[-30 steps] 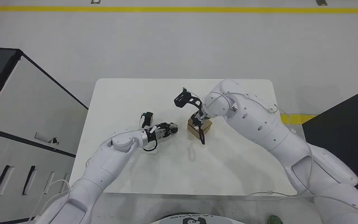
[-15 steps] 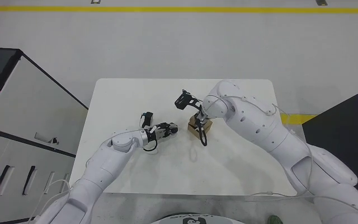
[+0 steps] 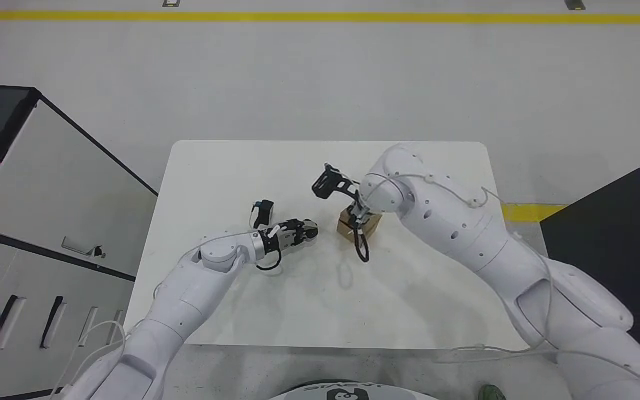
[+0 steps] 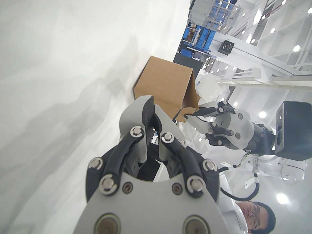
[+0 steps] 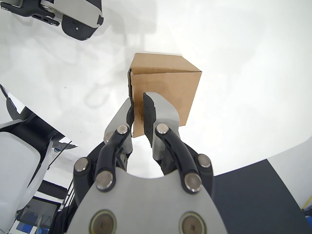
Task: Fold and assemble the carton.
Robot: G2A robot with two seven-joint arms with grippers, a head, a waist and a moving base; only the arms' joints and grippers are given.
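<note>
carton (image 5: 168, 91): small brown cardboard box sitting on the white table (image 3: 430, 290), about mid-table and slightly toward the right arm's side. It is close to a cube, so I can't tell a long axis from these views (in the top view the wrist covers most of it). One plain closed face is turned toward the left gripper. A seam with an overlapping flap runs down the box edge on that same side.

right gripper (image 5: 138, 116): above the carton, at its top. Fingers (image 5: 162, 113) are narrow and pinched on the flap edge at the carton's upper corner, with cardboard between the pads.

left gripper (image 4: 151, 113): low over the table, just beside the carton and not touching it, pointing at that closed face. Fingers (image 4: 135, 116) are closed down to a sliver with nothing between them.

Off the table: a grey cabinet (image 3: 60, 190) with a black top edge stands on the left arm's side. A yellow floor line (image 3: 320, 16) runs beyond the far table edge.
</note>
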